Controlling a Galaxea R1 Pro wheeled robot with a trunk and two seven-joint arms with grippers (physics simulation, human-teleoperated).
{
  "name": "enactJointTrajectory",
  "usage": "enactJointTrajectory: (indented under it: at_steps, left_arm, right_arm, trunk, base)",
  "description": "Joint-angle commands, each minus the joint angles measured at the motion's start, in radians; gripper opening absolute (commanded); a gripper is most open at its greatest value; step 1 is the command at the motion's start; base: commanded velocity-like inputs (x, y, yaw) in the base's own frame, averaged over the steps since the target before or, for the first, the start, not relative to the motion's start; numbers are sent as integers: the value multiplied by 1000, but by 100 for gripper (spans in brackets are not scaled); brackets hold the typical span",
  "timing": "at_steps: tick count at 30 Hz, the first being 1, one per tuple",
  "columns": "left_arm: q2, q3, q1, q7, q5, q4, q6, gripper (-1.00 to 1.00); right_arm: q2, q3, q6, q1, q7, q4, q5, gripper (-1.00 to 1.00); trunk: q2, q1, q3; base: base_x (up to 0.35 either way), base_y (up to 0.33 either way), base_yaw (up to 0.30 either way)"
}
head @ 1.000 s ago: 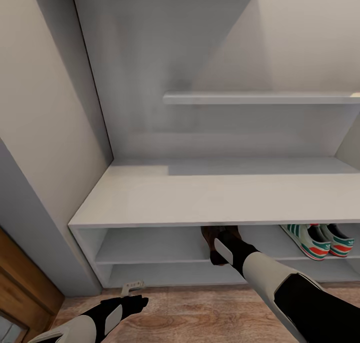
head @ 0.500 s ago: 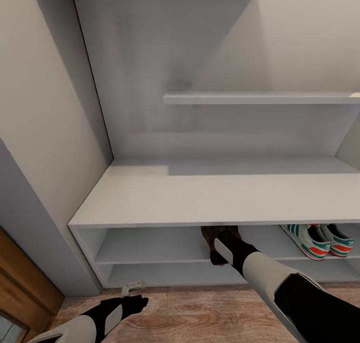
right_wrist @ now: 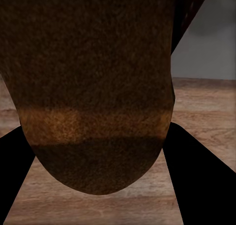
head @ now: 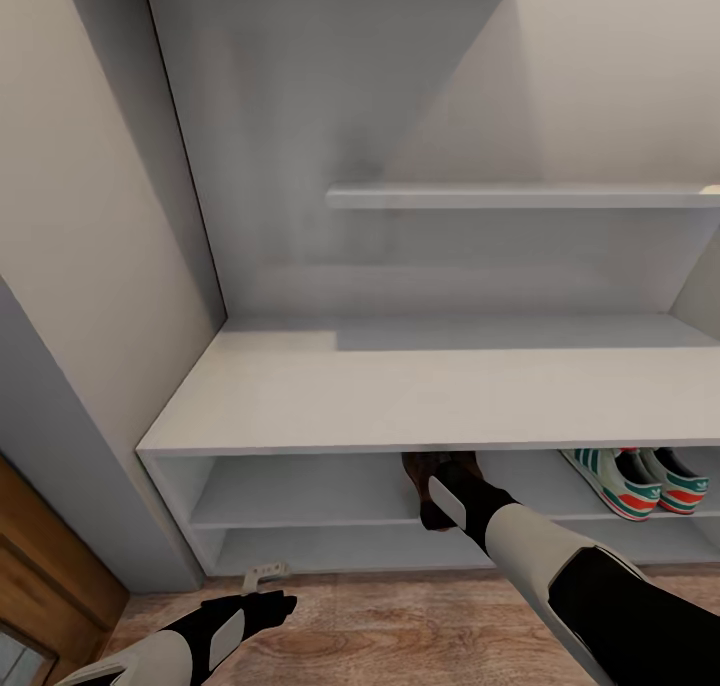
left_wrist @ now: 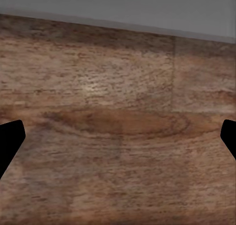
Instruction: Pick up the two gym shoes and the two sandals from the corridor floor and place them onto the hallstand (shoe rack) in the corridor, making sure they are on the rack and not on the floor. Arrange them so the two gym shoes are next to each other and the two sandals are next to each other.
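Between our right gripper's point(right_wrist: 101, 151) two dark fingers point(right_wrist: 199, 180) sits a brown sandal point(right_wrist: 96, 92), its rounded end pointing toward the wrist camera and the fingers closed against its edges. From the head camera we find that sandal point(head: 415, 471) at about 5 o'clock of the frame, just under the front lip of the hallstand's point(head: 420, 391) bench top, at the mouth of the upper open compartment; whether it already rests on the shelf board we cannot tell. We judge it a light, flat, fairly limp thing with a matte leathery skin, so it should not slip, though it may bend or swing if held by one end; a hold across the sole's width near the middle suits it best. Out at 4 o'clock the two gym shoes point(head: 640, 481) stand side by side on the same shelf. Further out, at 7 o'clock, our left gripper point(head: 262, 606) hangs over the corridor floor point(left_wrist: 118, 136), spread wide and empty
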Motion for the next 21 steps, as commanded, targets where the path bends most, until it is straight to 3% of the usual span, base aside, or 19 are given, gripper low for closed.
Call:
enactJointTrajectory:
  at_steps: [1,21]
  left_arm:
    - [0,9,0,-3,-9,-3,7,100]
    - [0,9,0,-3,-9,-3,9,100]
  right_arm:
    - [-1,6,4,0,-7,-1,-8,-100]
    - [-1,6,1,0,-7,-1,-8,-100]
  trunk:
    - [0,0,-1]
    - [0,0,-1]
  base:
    - [0,0,0]
    - [0,0,0]
